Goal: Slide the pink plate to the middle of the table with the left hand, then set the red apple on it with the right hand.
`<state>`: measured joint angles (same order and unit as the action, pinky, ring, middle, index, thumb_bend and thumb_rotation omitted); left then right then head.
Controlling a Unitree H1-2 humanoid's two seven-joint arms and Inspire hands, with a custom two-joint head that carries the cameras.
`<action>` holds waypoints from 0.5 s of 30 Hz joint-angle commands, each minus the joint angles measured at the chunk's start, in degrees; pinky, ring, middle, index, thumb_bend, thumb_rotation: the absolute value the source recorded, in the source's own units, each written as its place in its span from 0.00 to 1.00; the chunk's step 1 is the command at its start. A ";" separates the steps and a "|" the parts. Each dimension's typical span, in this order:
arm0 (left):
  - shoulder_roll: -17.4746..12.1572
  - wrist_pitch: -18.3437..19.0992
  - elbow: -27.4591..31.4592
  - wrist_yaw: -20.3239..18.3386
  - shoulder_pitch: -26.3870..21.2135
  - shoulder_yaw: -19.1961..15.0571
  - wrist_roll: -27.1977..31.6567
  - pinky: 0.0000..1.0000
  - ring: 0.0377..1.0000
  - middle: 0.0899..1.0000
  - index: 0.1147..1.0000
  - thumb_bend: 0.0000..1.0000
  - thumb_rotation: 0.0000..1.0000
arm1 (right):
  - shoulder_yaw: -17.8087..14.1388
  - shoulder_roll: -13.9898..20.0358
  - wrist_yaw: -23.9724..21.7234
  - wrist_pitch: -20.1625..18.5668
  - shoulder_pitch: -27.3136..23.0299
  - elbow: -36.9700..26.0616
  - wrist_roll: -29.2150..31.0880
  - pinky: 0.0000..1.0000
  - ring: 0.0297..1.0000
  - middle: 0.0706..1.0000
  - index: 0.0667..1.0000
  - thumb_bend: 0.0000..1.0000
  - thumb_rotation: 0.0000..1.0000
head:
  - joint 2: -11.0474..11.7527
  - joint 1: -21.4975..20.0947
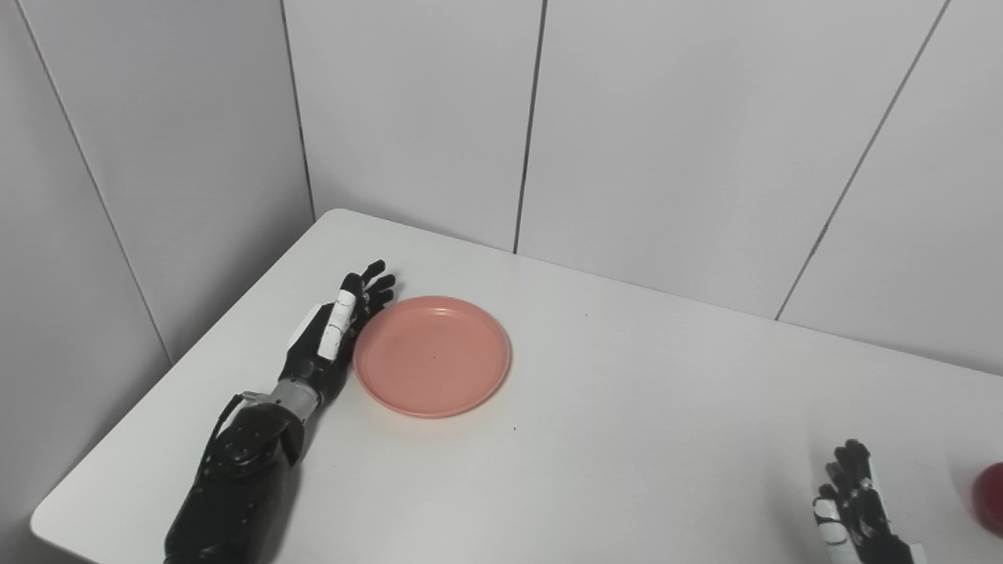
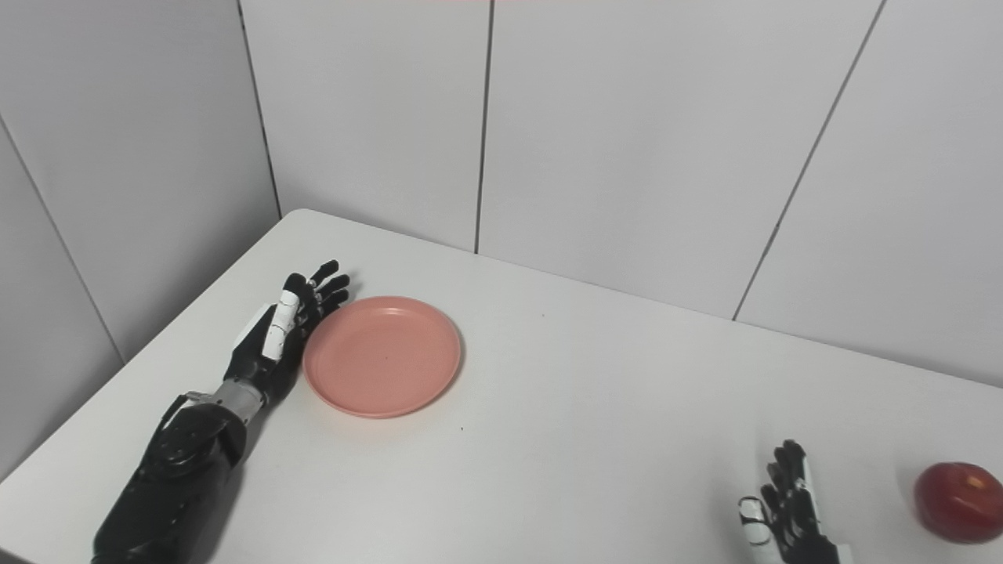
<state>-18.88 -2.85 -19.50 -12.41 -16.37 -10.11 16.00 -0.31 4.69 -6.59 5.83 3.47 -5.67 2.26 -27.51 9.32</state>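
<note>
A pink plate (image 1: 432, 355) lies flat on the white table (image 1: 627, 407), left of the middle. My left hand (image 1: 338, 329) is open, on edge against the plate's left rim, fingers stretched toward the back wall. It holds nothing. A red apple (image 2: 959, 501) sits on the table at the far right, cut off by the frame edge in the left eye view (image 1: 990, 498). My right hand (image 2: 785, 509) is open and empty at the bottom right, a hand's width left of the apple and apart from it.
Grey wall panels (image 1: 666, 133) close off the table at the back and on the left. The table's left edge (image 1: 141, 407) runs just beside my left forearm (image 1: 235, 478).
</note>
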 commanded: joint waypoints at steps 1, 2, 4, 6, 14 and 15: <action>0.35 1.32 1.46 -2.34 -0.60 1.42 0.50 0.98 0.95 0.94 0.94 0.91 1.00 | 0.60 -0.59 0.71 -0.47 1.69 -0.24 -0.98 1.00 1.00 1.00 1.00 0.73 0.74 | -0.27 -0.74; 0.35 1.51 1.56 -2.43 -0.60 1.51 0.55 0.98 0.95 0.94 0.94 0.91 1.00 | 0.69 -0.63 0.81 -0.48 1.82 -0.48 -1.19 1.00 1.00 1.00 1.00 0.72 0.74 | -0.27 -0.74; 0.36 1.72 1.75 -2.61 -0.55 1.66 0.74 0.98 0.95 0.94 0.94 0.91 1.00 | 0.93 -0.89 1.28 -0.57 2.08 -0.97 -1.87 1.00 1.00 1.00 1.00 0.71 0.74 | -0.53 -1.57; 0.48 2.11 2.04 -2.57 -0.46 1.72 1.10 0.98 0.95 0.94 0.93 0.91 1.00 | 1.15 -1.21 1.65 -0.93 2.27 -1.42 -2.28 1.00 1.00 1.00 1.00 0.70 0.74 | -0.77 -2.63; 2.24 3.05 2.42 -3.22 -0.26 1.63 4.08 0.97 0.95 0.94 0.94 0.92 1.00 | 1.53 -2.22 2.48 -1.10 2.17 -1.49 -3.66 1.00 1.00 0.99 0.99 0.70 0.74 | -1.13 -5.13; 2.44 3.05 2.43 -3.36 -0.26 1.63 4.37 0.97 0.95 0.94 0.94 0.91 1.00 | 1.63 -2.24 2.52 -1.09 2.16 -1.50 -3.74 1.00 1.00 0.99 0.99 0.70 0.74 | -1.13 -5.13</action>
<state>-17.29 -0.68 -18.24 -13.15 -16.12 -9.56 19.69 0.76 3.44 -4.45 4.91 4.90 -7.30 -1.42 -28.56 4.13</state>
